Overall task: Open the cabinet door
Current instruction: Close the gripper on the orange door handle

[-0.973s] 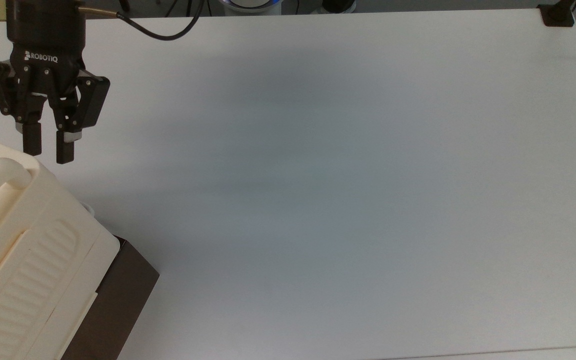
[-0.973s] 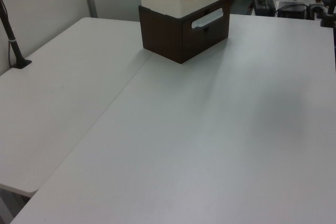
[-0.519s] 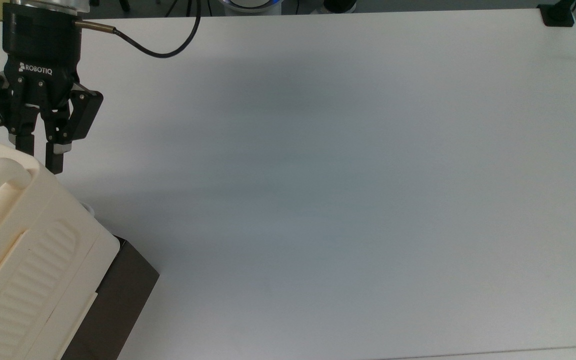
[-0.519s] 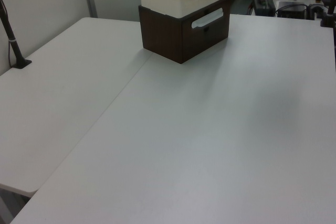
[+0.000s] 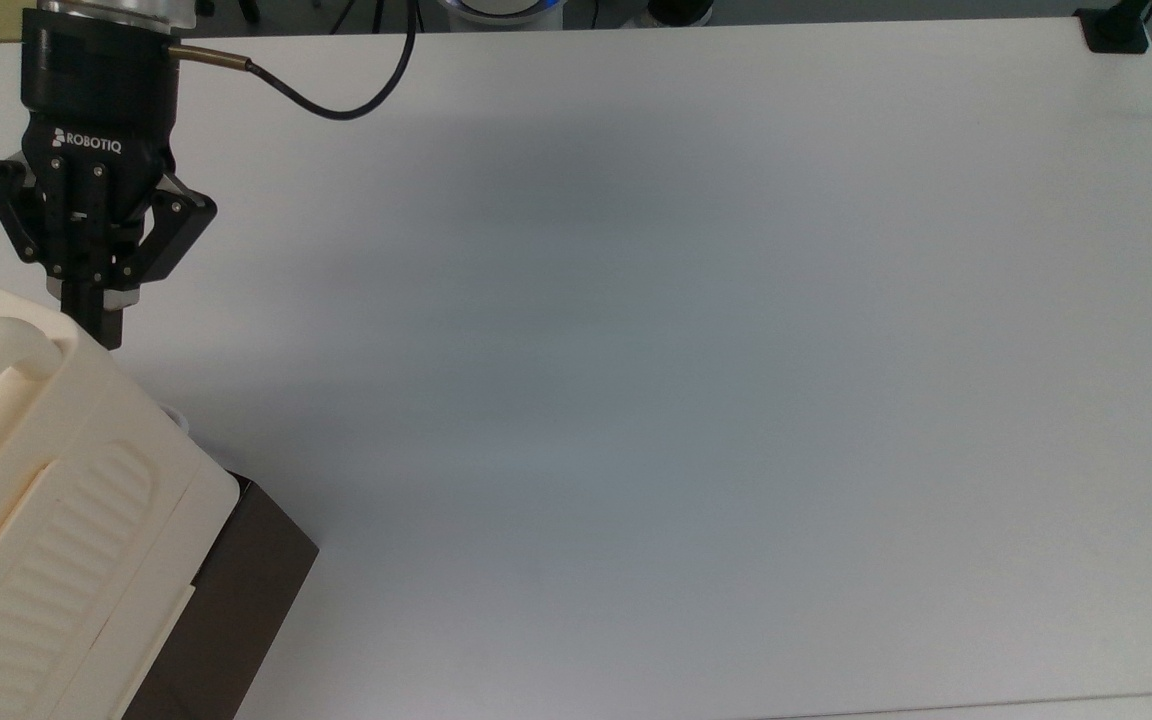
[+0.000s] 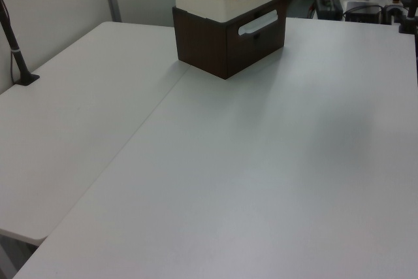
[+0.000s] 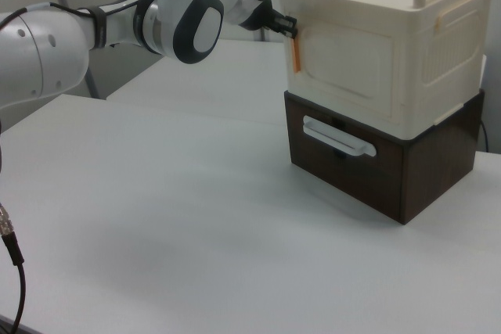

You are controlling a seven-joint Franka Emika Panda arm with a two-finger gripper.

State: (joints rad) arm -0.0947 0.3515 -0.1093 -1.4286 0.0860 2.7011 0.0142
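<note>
Gripper (image 5: 94, 325) fingers, spread apart 1.0 s ago, have since closed together. Tips have dropped from above the cabinet (image 5: 46, 480) corner to against its edge, top view.

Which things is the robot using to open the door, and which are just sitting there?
For the job:
hand
cabinet door
cabinet

Just there:
dark brown block
white table
black cable
</note>
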